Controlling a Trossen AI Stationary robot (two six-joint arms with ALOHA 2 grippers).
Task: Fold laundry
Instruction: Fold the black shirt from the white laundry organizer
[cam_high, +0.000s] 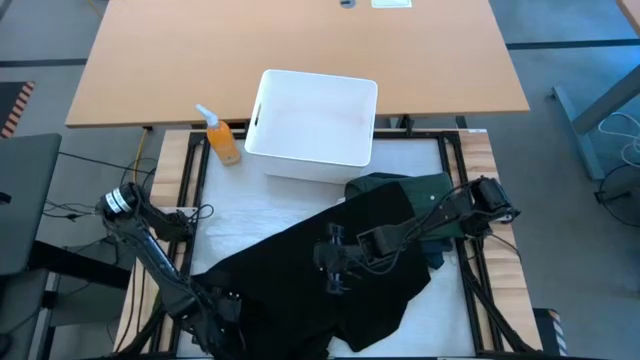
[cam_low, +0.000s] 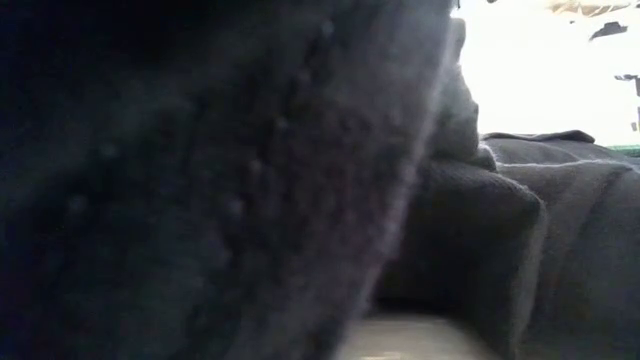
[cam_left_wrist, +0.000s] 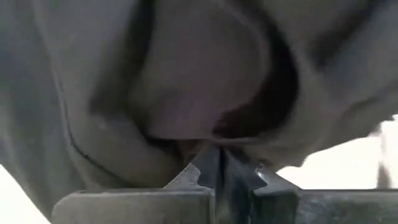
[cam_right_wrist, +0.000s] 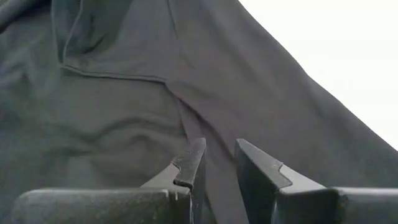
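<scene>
- Presently the left gripper (cam_left_wrist: 217, 163) has its two dark fingers pressed together, pinching a fold of the black soft cloth garment (cam_high: 300, 270) that bunches just beyond the fingertips.
- The right gripper (cam_right_wrist: 217, 158) holds its fingers a little apart, a narrow gap between them with nothing gripped; the black cloth lies just beneath and ahead of the tips.
- A dark green cloth garment (cam_high: 425, 190) lies behind the right gripper, partly under the black one.
- A white rectangular plastic bin (cam_high: 312, 125) stands well beyond both grippers.
</scene>
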